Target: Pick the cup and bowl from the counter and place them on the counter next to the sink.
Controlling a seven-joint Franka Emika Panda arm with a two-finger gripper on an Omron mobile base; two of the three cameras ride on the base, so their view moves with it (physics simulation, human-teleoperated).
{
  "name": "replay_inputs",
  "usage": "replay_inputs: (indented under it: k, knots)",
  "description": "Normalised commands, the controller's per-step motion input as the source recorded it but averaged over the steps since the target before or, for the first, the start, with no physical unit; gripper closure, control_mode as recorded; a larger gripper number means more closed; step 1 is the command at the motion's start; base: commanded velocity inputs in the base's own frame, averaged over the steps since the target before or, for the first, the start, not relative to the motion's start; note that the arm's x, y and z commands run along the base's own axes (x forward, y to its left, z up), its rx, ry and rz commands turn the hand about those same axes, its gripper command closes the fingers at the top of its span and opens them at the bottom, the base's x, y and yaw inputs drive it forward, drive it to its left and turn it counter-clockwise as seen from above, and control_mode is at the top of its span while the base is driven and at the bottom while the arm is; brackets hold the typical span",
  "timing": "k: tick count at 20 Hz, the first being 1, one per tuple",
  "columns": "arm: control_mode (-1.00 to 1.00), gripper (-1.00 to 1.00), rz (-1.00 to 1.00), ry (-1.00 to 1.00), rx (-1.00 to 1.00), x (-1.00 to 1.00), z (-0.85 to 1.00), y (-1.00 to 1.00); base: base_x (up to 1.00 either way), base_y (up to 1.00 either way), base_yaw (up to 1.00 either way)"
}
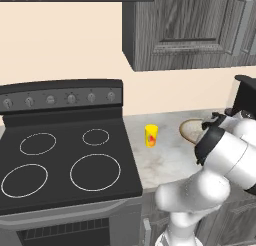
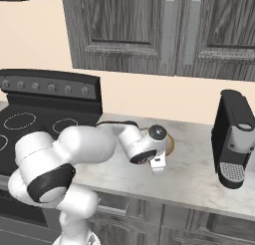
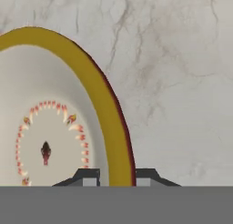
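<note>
Tan-rimmed bowl [image 3: 109, 109] upright, gripper [image 3: 117, 176] astride rim

Your arm [image 2: 74, 149]: glossy white rounded shells, bulbous at each link, fat tube sections between. Dark grey-black bands ring joints; you see one wide black collar on lower link, another near wrist. Wrist end carries round dark cap with small grey disc. Thin black joint-band edge shows at forearm. Small dark finger tips [image 3: 86, 176], pale grey pads.
</note>
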Motion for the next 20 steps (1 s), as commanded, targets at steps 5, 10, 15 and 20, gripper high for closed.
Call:
replay_inputs:
  k: [5, 10, 15, 20]
  knots:
    - [-1.00, 1.00, 0.00, -0.20, 0.00, -0.62, 0.48, 0.01, 0.00, 0.00, 0.00]
    - [-1.00, 1.00, 0.00, 0.00, 0.00, -0.57, 0.46, 0.03, 0.00, 0.00, 0.00]
    - [-1.00, 1.00, 0.03, 0.12, -0.02, -0.22, 0.71, 0.14, 0.00, 0.00, 0.00]
    - [-1.00, 1.00, 0.14, 0.23, -0.03, 0.06, 0.83, 0.35, 0.00, 0.00, 0.00]
